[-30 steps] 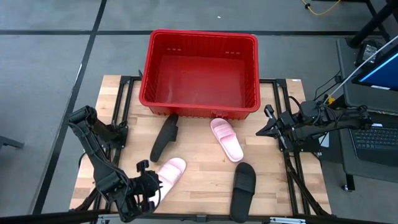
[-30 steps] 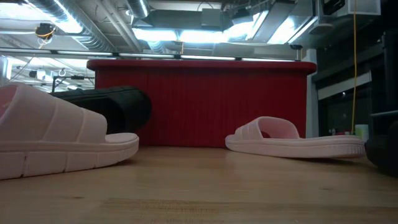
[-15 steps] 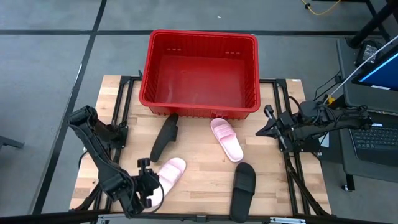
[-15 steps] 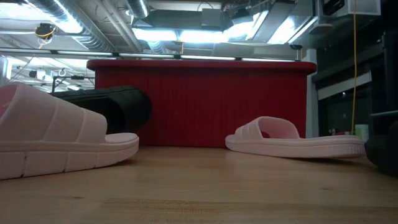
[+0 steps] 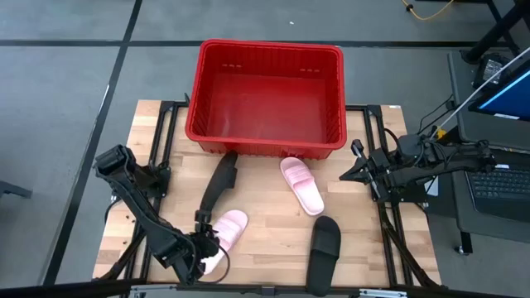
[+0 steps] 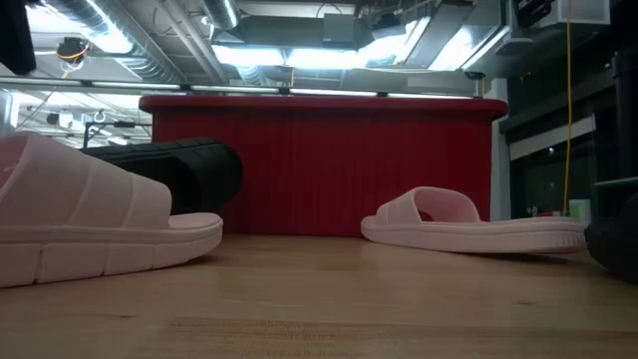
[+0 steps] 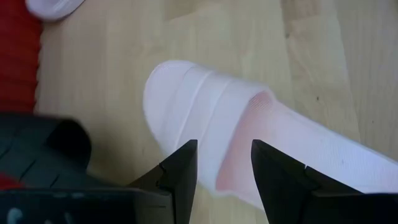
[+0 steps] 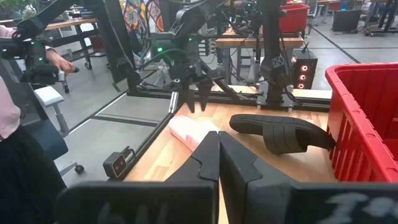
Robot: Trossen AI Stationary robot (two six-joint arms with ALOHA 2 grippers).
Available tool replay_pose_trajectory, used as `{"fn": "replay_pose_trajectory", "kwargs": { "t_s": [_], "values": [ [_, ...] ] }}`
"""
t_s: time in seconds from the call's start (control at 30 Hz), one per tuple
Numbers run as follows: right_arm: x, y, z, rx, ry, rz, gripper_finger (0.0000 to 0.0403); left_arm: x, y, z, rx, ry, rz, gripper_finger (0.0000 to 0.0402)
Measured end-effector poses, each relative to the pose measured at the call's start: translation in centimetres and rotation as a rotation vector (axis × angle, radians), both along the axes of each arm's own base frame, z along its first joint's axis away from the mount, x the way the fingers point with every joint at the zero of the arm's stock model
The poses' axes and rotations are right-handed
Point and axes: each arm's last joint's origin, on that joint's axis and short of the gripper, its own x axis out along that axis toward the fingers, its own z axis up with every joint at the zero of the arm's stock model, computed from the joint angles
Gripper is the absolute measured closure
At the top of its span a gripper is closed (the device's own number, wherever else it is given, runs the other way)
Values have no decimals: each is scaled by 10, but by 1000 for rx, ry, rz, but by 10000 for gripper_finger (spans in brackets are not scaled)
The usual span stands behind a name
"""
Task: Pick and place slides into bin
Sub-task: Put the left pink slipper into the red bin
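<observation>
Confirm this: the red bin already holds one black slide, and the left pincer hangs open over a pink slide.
Not right. The high view shows the bin holding no slide; both black slides lie on the table. The rest stands: the left pincer hangs open over a pink slide.

The wooden table [image 5: 265, 240] stands on a grey floor [image 5: 58, 99] marked with dark lines. At the far right there is a laptop [image 5: 505, 178], and a yellow cable [image 5: 426, 10] lies on the floor far behind. Beyond the table a person's sleeve [image 8: 7, 109] and workbenches [image 8: 249, 40] show
</observation>
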Motion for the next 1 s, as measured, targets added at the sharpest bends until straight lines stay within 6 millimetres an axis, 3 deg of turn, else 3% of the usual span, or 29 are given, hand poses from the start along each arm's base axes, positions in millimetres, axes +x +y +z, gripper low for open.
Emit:
{"fn": "replay_pose_trajectory", "kwargs": {
  "t_s": [0.4,0.77,1.0],
  "values": [
    [0,0,0,-2,3,-16,397,16,-4,-40,63,90,27,256],
    [0,0,-1,-3,8,-15,397,19,-2,-41,53,53,93,259],
    [0,0,-4,-7,37,-15,397,19,-2,-41,50,57,92,298]
  ]
}}
